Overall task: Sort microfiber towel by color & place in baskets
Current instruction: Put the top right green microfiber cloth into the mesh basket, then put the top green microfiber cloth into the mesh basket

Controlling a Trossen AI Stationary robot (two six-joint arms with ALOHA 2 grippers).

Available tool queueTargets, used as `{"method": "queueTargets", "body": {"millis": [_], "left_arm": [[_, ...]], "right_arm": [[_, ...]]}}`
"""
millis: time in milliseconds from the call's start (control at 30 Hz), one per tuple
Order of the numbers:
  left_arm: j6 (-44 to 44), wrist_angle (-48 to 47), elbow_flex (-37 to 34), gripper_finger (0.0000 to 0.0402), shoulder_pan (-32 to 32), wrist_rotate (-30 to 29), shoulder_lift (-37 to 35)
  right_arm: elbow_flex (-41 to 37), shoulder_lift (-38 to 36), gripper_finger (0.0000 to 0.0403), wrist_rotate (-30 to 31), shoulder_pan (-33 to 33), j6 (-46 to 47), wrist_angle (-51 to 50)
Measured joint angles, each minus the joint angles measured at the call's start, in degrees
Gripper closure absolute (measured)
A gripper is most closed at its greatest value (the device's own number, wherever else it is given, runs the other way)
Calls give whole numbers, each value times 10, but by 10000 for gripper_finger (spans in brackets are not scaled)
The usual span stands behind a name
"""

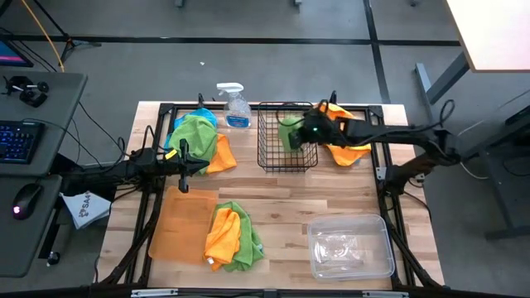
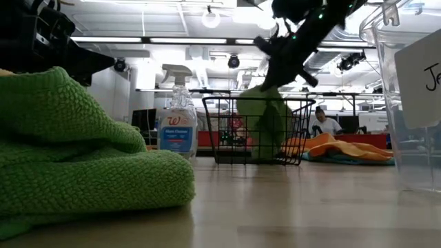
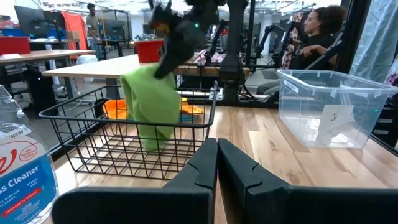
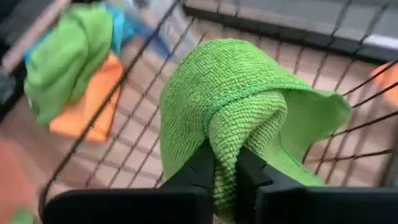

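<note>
My right gripper [image 1: 303, 132] is over the black wire basket [image 1: 267, 157], shut on a lime green towel [image 4: 236, 93] that hangs down inside the basket [image 3: 152, 106]. My left gripper [image 3: 217, 163] is shut and empty; it hovers between the far-left towel pile and the orange tray [image 1: 178, 222], pointing at the basket. That pile [image 1: 197, 136] of green, blue and orange cloths lies on the table. An orange and a green towel [image 1: 232, 236] lie on the tray's right edge. More orange cloth [image 1: 348, 151] lies right of the basket. The clear bin [image 1: 349, 247] stands near right. My right gripper pinches a bunched fold of the green towel [image 4: 227, 146] between its two fingers [image 4: 199, 165], coming from above and slanting down. The towel hangs slack below the fingers inside the wire basket [image 2: 265, 120]. Whether its lower end touches the basket floor cannot be told.
A spray bottle of blue cleaner [image 1: 235, 106] stands at the far edge, left of the basket. A green towel [image 2: 76, 158] fills the low view's near left. A desk with keyboard and mouse stands left of the table. People sit in the room beyond.
</note>
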Motion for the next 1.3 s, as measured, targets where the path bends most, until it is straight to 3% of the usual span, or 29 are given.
{"method": "queueTargets", "body": {"millis": [167, 400, 567, 900, 1067, 1200, 1300], "left_arm": [[0, 0, 0, 401, 0, 0, 0], [0, 0, 0, 401, 0, 0, 0], [0, 0, 0, 401, 0, 0, 0], [-3, 10, 0, 401, 0, 0, 0], [-154, 145, 0, 401, -4, -3, 0], [-252, 350, 1, 401, -4, -121, 4], [-260, 391, 41, 401, -3, -179, 34]], "right_arm": [[45, 29, 316, -72, -5, -45, -22], [124, 35, 180, -41, -7, -140, -115], [194, 35, 119, -54, -9, -182, -187], [340, 35, 108, -213, 22, -248, -239], [412, 35, 108, -210, 46, -286, -268], [453, 34, 108, -180, 54, -282, -318], [471, 34, 108, -140, 59, -282, -357]]}}
